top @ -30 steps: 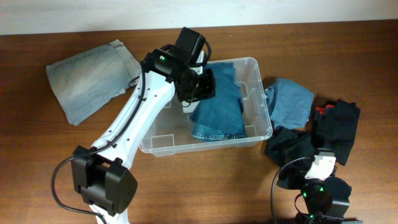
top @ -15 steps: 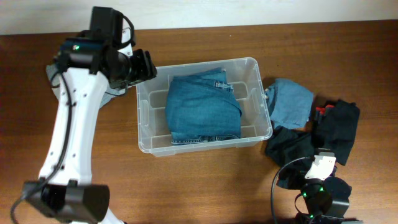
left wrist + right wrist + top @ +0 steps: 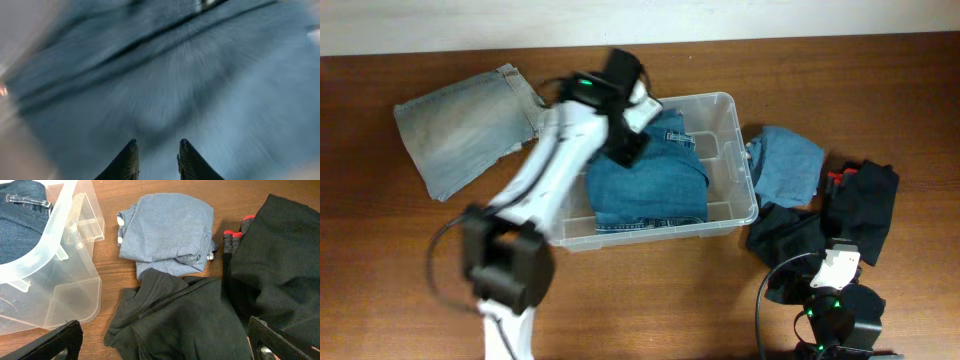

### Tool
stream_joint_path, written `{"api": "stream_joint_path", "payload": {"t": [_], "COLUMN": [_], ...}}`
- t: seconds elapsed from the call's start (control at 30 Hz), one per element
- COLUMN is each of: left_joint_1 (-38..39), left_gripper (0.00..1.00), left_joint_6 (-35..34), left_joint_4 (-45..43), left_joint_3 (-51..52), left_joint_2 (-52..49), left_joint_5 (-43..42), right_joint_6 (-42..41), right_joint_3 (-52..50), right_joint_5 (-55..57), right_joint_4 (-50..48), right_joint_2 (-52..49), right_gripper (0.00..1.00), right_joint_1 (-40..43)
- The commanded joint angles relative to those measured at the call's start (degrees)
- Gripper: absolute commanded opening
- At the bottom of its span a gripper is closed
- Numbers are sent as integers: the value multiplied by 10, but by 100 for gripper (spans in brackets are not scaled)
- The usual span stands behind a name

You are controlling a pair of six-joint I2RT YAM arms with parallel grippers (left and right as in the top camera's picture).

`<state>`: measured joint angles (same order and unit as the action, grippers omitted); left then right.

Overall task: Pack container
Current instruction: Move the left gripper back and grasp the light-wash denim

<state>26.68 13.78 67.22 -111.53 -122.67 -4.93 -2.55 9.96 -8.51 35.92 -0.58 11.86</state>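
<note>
The clear plastic container (image 3: 748,212) stands mid-table with folded dark blue jeans (image 3: 650,185) inside; its corner also shows in the right wrist view (image 3: 75,300). My left gripper (image 3: 628,143) hovers over the jeans at the container's back left. In the blurred left wrist view its fingers (image 3: 157,147) are apart with only denim (image 3: 200,75) beneath them, nothing held. My right gripper (image 3: 162,342) is wide open and empty, low over a black garment (image 3: 190,320) right of the container.
Light-wash denim (image 3: 460,125) lies flat at the far left. A folded grey-blue shirt (image 3: 788,160) lies right of the container, with black clothing (image 3: 862,205) and a red-trimmed item (image 3: 833,177) beside it. The right arm's wrist (image 3: 835,315) sits at the front right.
The left arm swung out left over the light denim half a second ago and is back over the container. The jeans lie flatter than a second ago. The right arm is still.
</note>
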Motion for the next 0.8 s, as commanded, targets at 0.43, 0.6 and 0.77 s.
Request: {"api": "stream_joint_path", "payload": {"t": [0.43, 0.6, 0.77], "left_joint_1": [-2, -77, -225], "left_gripper": [34, 72, 92], "left_joint_6": [-44, -86, -137], "left_joint_4": [117, 147, 168], "left_joint_3": [-185, -304, -302], "left_joint_2": [-33, 35, 43], "left_joint_5": [154, 202, 155], "right_joint_6": [2, 2, 2], "right_joint_3": [0, 0, 0], "right_joint_5": [-3, -3, -3], "right_joint_4": [-1, -1, -1], "right_joint_2": [4, 4, 4], "right_gripper": [99, 99, 98], "right_joint_1": [1, 1, 1]}}
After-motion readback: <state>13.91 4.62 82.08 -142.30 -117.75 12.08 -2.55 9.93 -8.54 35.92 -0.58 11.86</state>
